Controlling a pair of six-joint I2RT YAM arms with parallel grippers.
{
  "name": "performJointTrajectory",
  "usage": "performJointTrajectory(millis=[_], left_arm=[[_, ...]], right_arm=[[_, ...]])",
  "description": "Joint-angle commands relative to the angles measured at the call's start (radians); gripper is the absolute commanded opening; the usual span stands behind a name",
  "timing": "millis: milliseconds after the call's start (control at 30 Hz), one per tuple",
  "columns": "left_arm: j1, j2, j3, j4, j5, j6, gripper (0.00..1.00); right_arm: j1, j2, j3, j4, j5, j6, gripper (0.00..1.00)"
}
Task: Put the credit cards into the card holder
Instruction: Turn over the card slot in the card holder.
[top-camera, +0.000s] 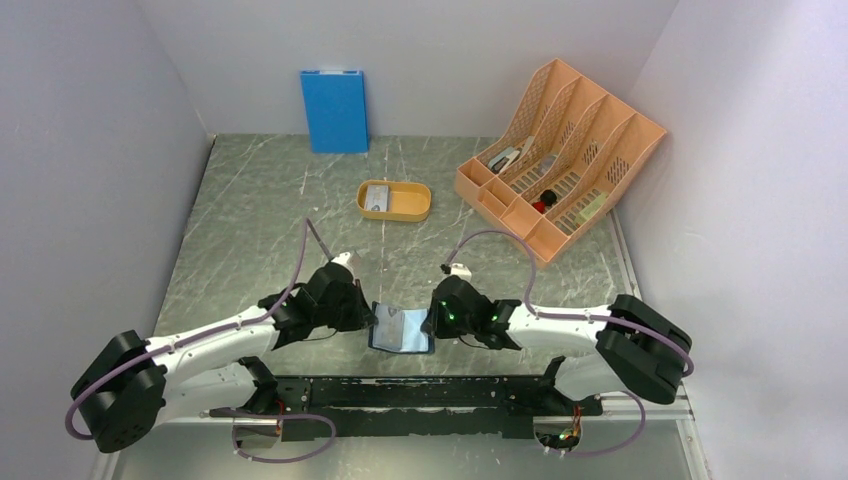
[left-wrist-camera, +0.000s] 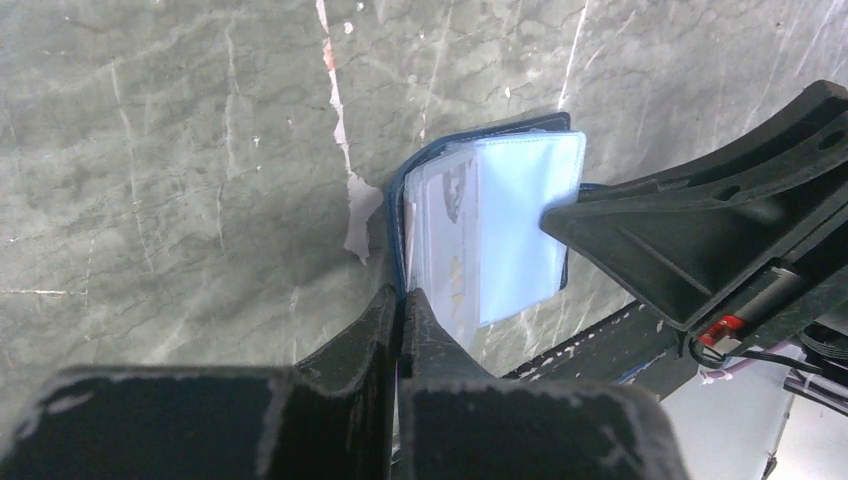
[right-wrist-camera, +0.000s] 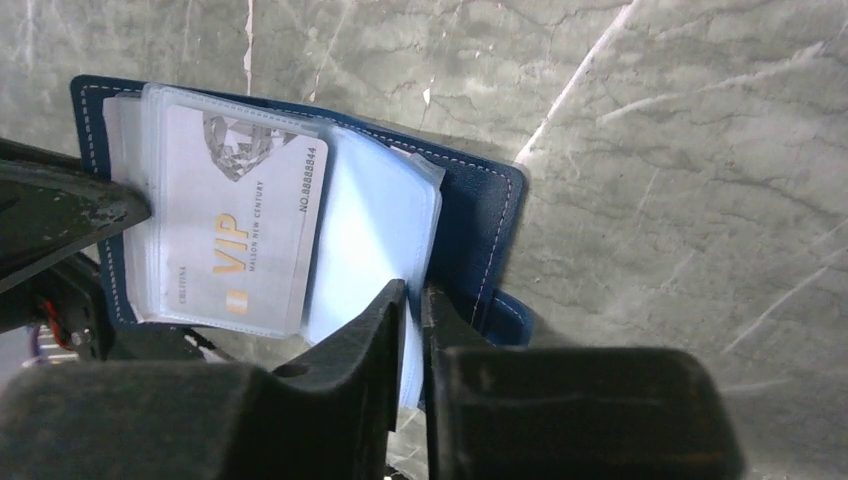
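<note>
Currently: small navy folding card holder (top-camera: 402, 328), open, low centre overhead. Left gripper (left-wrist-camera: 402, 295) clamped on its edge; right gripper (right-wrist-camera: 412, 290) pinching its clear pocket leaf (right-wrist-camera: 375, 220), jaws nearly together. One grey-silver credit card (right-wrist-camera: 240, 230) pocketed. Step, as judged: opening a pocket; next likely calls for bringing a loose card.

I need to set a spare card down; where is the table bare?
Widest: the left of the table, bordered by the blue panel, orange tray and left arm. A narrower strip runs between that tray and the left gripper and right gripper. Crowded: near centre, where both pinch the card holder, and back right by the file organizer.
</note>
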Motion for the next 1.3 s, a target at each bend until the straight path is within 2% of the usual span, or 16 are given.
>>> performJointTrajectory(millis=[0, 67, 100, 233, 267, 333, 500, 700, 933, 1267], left_arm=[[-0.004, -0.017, -0.016, -0.011, -0.022, 0.005, 0.05], [-0.004, -0.025, -0.002, -0.038, -0.024, 0.021, 0.05], [-0.004, -0.033, 0.01, -0.058, -0.024, 0.031, 0.11], [-0.005, -0.09, 0.063, -0.137, -0.075, 0.085, 0.53], [-0.004, -0.108, 0.078, -0.158, -0.086, 0.099, 0.6], [-0.005, -0.136, 0.111, -0.202, -0.105, 0.125, 0.66], [-0.004, -0.159, 0.154, -0.205, -0.084, 0.161, 0.68], [-0.005, -0.095, 0.066, 0.024, 0.082, 0.121, 0.63], [-0.015, 0.036, 0.025, 0.159, 0.114, 0.098, 0.64], [-0.017, 0.059, 0.01, 0.19, 0.091, 0.075, 0.68]], right_arm=[[-0.014, -0.036, -0.034, 0.055, -0.042, 0.01, 0.09], [-0.017, -0.049, -0.035, 0.067, -0.056, -0.001, 0.02], [-0.019, -0.053, -0.032, 0.067, -0.064, -0.008, 0.0], [-0.028, -0.063, -0.016, 0.066, -0.086, -0.036, 0.0], [-0.031, -0.065, -0.014, 0.068, -0.105, -0.04, 0.0], [-0.033, -0.064, -0.005, 0.068, -0.12, -0.044, 0.0], [-0.039, -0.052, 0.012, 0.078, -0.144, -0.047, 0.0], [-0.053, -0.049, -0.027, 0.192, -0.222, -0.007, 0.0], [-0.063, -0.04, -0.1, 0.381, -0.318, 0.055, 0.0], [-0.086, -0.03, -0.12, 0.426, -0.348, 0.051, 0.31]])
